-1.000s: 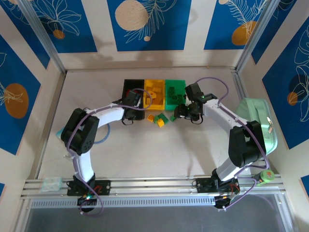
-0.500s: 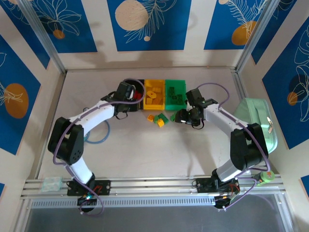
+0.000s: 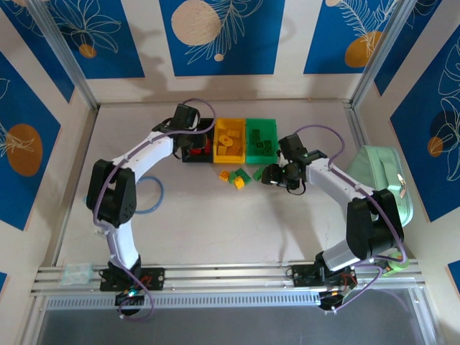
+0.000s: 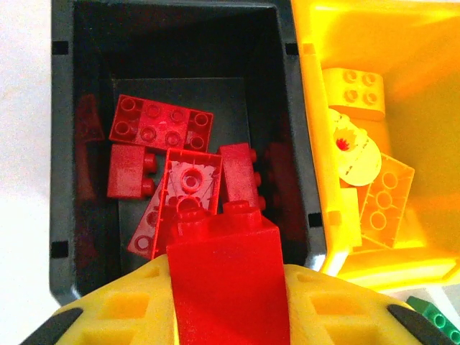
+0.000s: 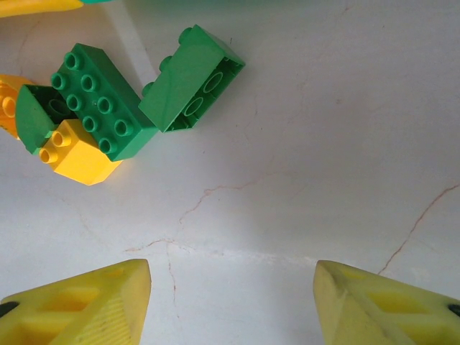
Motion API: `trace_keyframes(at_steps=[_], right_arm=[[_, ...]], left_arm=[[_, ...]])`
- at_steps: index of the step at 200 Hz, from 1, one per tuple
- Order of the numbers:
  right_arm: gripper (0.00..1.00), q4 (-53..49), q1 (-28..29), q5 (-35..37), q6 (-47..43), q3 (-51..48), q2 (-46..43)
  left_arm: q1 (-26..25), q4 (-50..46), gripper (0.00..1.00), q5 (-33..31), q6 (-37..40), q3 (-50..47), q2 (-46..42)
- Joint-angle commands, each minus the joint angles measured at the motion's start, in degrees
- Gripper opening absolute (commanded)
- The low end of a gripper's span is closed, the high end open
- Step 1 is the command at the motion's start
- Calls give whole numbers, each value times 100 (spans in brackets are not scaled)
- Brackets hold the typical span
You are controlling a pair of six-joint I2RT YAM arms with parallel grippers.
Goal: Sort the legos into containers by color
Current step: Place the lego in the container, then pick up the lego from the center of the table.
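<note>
**Left wrist view.** My left pincer (image 4: 228,305) has its ribbed yellow plastic fingers (image 4: 154,287) closed narrowly on a smooth-faced red brick (image 4: 226,277). It holds the brick above the near edge of the black bin (image 4: 65,144). Inside that matt, straight-walled bin lie more glossy red bricks (image 4: 162,129), some with studs up, some on their sides and one showing its hollow underside. The shiny yellow bin (image 4: 431,43) touches it on the right and holds studded yellow bricks (image 4: 356,90) and a round yellow piece (image 4: 353,152).

**Right wrist view.** My right pincer (image 5: 230,287) stands open with its fingers well apart, holding nothing, over the pale, hairline-cracked table (image 5: 323,144). Ahead and to the left, clear of both fingers, a long green brick (image 5: 100,100) lies studs up. It touches a short green brick (image 5: 194,75) tipped on its side and a yellow wedge brick (image 5: 79,154).

**Overhead view.** Compared with a second ago, my left arm (image 3: 147,154) has swung from the front of the black bin to over it. The right pincer has shifted slightly toward my side of the table, beside the loose pile and in front of the green bin (image 3: 261,120)
</note>
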Motion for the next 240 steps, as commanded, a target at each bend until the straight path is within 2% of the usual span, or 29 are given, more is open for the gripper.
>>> trace_keyframes(at_steps=[1,23,27,36,42,61,93,169,240], right_arm=[[62,-30,55,-93,87,-19,-154],[62,-57,72,-104,107,20,-156],[62,-65,77,-99,105,33,-154],[62,-95,103,-87,104,53,-161],[62,-117,113,-71,106,64,-173],[62,-173,165,0,113,50,-261],[62,-130,178,19,146,-93,-350],[62,-195,436,69,135,324,35],[60,-575,1104,740,-70,1347,848]], left_arm=[[81,-250,32,140,207,554,243],[135,-292,34,235,289,1057,599],[153,-299,38,248,303,1182,684],[199,-369,54,299,297,1443,881],[237,-465,61,395,298,1624,996],[245,-497,68,436,257,1714,958],[240,461,70,655,91,535,182],[165,1355,70,696,-82,-1743,-1481],[59,1747,69,743,-160,-3271,-2773]])
